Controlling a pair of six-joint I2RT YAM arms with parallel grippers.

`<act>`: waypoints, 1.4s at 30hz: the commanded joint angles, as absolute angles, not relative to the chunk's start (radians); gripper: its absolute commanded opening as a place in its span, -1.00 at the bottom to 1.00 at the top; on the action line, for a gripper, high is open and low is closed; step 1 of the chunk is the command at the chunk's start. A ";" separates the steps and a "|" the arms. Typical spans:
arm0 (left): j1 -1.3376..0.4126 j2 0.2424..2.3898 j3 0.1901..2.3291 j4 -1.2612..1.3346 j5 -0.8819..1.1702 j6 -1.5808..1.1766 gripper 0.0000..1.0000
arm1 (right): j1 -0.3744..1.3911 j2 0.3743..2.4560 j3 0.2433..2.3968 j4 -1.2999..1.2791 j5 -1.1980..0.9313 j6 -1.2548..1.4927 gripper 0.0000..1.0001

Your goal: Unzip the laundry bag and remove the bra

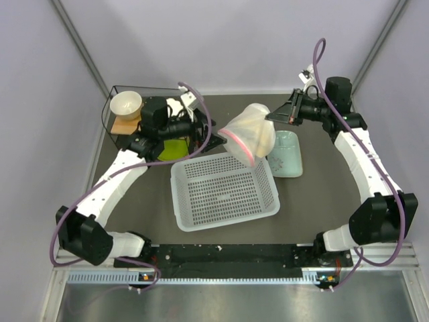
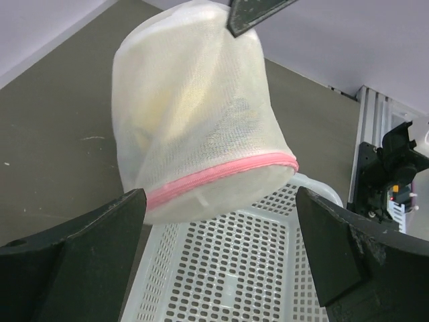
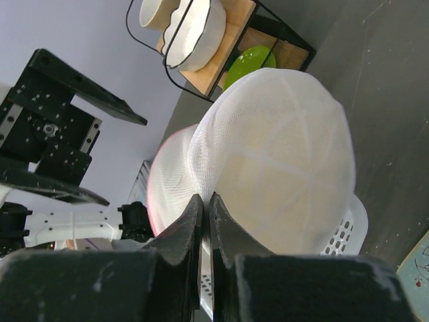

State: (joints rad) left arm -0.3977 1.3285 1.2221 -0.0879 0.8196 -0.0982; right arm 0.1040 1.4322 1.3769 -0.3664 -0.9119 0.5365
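Note:
The laundry bag (image 1: 249, 132), a white mesh pod with a pink zip rim, hangs tilted above the far edge of the white basket (image 1: 221, 191). My right gripper (image 1: 273, 115) is shut on a pinch of its mesh at the top, seen in the right wrist view (image 3: 205, 201). The bag (image 2: 194, 114) fills the left wrist view, its pink zip (image 2: 221, 171) closed. A yellowish shape shows faintly through the mesh; the bra itself is hidden. My left gripper (image 1: 213, 136) is open, just left of the bag, its fingers (image 2: 80, 235) wide apart below the zip.
A pale mint tray (image 1: 287, 154) lies right of the basket under the bag. A black wire rack (image 1: 144, 121) with a white bowl (image 1: 126, 104) and a green plate (image 1: 171, 149) stands at the back left, behind my left arm.

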 commanded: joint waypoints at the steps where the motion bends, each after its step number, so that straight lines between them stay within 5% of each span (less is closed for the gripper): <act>1: -0.446 1.264 1.215 -0.088 0.753 0.032 0.98 | 0.097 1.394 1.424 -0.322 -0.946 0.555 -1.00; 15: -0.471 1.088 0.999 0.037 0.718 0.462 0.77 | 0.097 1.344 1.397 -0.331 -0.982 0.548 -1.00; 22: -0.543 1.134 1.040 0.005 0.638 0.578 0.94 | 0.095 1.335 1.385 -0.328 -1.006 0.548 -1.00; 31: -0.587 1.256 1.143 -0.060 0.690 0.632 0.93 | 0.097 1.322 1.358 -0.328 -1.022 0.531 -1.00; 32: -0.594 1.264 1.160 -0.070 0.698 0.637 0.87 | 0.095 1.319 1.355 -0.330 -1.022 0.534 -1.00; 34: -0.598 1.290 1.178 -0.115 0.715 0.644 0.37 | 0.097 1.321 1.353 -0.328 -1.020 0.534 -1.00; 35: -0.603 1.298 1.196 -0.133 0.718 0.647 0.09 | 0.097 1.321 1.353 -0.330 -1.022 0.531 -1.00; 36: -0.604 1.302 1.204 -0.146 0.722 0.647 -0.45 | 0.097 1.324 1.353 -0.328 -1.020 0.529 -1.00; 39: -0.607 1.307 1.230 -0.202 0.745 0.655 -0.93 | 0.097 1.336 1.358 -0.330 -1.023 0.526 -1.00; 42: -0.611 1.296 1.238 -0.233 0.743 0.646 -1.00 | 0.097 1.348 1.365 -0.328 -1.023 0.528 -1.00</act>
